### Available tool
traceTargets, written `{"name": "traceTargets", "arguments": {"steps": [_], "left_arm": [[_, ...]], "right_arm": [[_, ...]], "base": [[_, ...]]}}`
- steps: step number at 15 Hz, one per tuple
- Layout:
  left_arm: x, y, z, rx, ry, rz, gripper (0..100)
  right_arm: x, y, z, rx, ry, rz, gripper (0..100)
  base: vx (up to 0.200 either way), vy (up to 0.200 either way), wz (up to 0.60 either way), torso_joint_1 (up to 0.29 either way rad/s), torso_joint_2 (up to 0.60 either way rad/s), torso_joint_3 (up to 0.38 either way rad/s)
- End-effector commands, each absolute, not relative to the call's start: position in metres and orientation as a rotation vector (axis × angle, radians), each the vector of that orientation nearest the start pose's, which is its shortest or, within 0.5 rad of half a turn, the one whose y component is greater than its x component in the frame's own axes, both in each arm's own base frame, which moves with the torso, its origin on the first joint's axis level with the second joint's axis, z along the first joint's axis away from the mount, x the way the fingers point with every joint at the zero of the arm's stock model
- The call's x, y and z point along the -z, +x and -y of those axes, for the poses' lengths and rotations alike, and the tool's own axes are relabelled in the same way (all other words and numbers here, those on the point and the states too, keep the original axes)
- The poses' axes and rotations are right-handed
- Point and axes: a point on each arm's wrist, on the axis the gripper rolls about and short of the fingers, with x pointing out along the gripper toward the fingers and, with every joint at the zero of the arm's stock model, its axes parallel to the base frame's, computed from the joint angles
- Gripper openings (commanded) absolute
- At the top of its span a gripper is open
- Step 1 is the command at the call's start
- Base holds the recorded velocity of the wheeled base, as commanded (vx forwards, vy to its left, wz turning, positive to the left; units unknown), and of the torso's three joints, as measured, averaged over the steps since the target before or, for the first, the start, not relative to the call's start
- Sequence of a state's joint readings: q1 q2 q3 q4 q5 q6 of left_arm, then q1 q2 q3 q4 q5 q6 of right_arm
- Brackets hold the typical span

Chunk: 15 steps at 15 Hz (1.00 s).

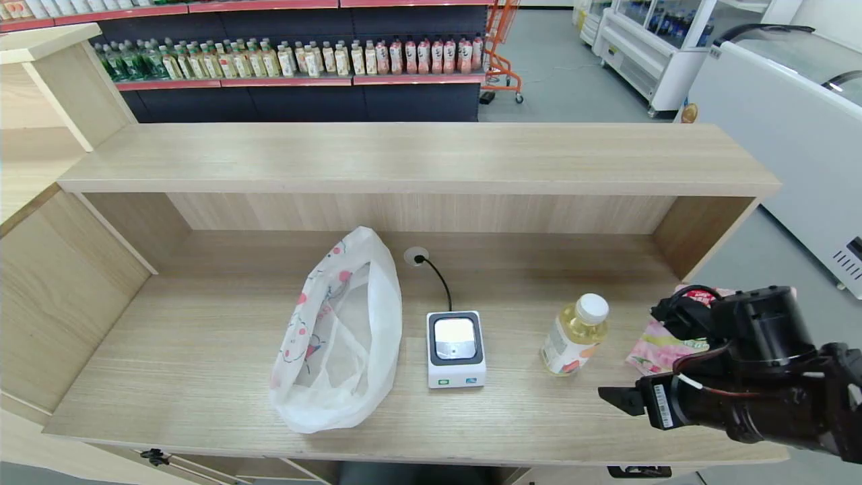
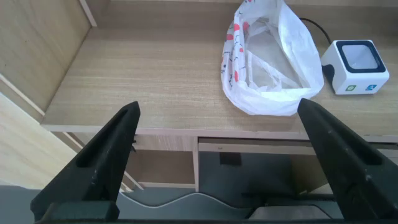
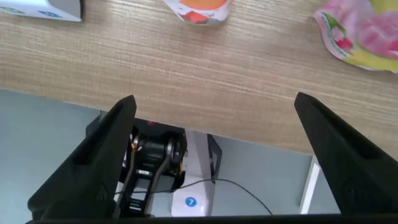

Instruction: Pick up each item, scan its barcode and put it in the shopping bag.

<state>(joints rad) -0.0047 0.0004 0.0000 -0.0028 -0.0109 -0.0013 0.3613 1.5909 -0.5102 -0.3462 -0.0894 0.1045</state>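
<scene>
beyond the right end effector (image 3: 214,102), wide open and empty, sit a bottle (image 1: 574,335) and packet (image 1: 656,347); beyond the left end effector (image 2: 217,107), equally open and empty, the bag (image 2: 267,59).

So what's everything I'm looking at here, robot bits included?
shopping bag: one, white with red print, lying open on the counter, left of the scanner
barcode scanner: one, white with a dark top, mid-counter
cable: one, black, from the scanner to a hole in the counter
bottle: one, yellow liquid, white cap, upright right of the scanner
snack packet: one, pink, right of the bottle
counter: one, light wood
drink bottles: many, green to pink, on the back shelf
left gripper: one, black, open, off the counter's front edge near the bag
right gripper: one, black, open, at the front edge near the bottle
</scene>
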Motion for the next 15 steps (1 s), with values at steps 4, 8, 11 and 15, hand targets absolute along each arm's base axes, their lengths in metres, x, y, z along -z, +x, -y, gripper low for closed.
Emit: {"name": "traceTargets", "arguments": {"steps": [4,8,11,15], "left_arm": [[-0.076,-0.023,0.000,0.015,-0.002,0.002,100],[-0.076,-0.023,0.000,0.015,-0.002,0.003,100],[-0.076,-0.023,0.000,0.015,-0.002,0.002,100],[-0.076,-0.023,0.000,0.015,-0.002,0.002,100]], "right_arm": [[-0.070,0.244,-0.108,-0.216,-0.117,-0.742,100],[-0.057,0.261,-0.114,-0.194,-0.112,-0.670,100],[-0.049,0.270,-0.124,-0.230,-0.139,-0.595,100],[-0.045,0.283,-0.130,-0.257,-0.189,-0.494,100]], "base": [[0.000,0.000,0.00,0.000,0.00,0.000],[0.000,0.000,0.00,0.000,0.00,0.000],[0.000,0.000,0.00,0.000,0.00,0.000],[0.000,0.000,0.00,0.000,0.00,0.000]]}}
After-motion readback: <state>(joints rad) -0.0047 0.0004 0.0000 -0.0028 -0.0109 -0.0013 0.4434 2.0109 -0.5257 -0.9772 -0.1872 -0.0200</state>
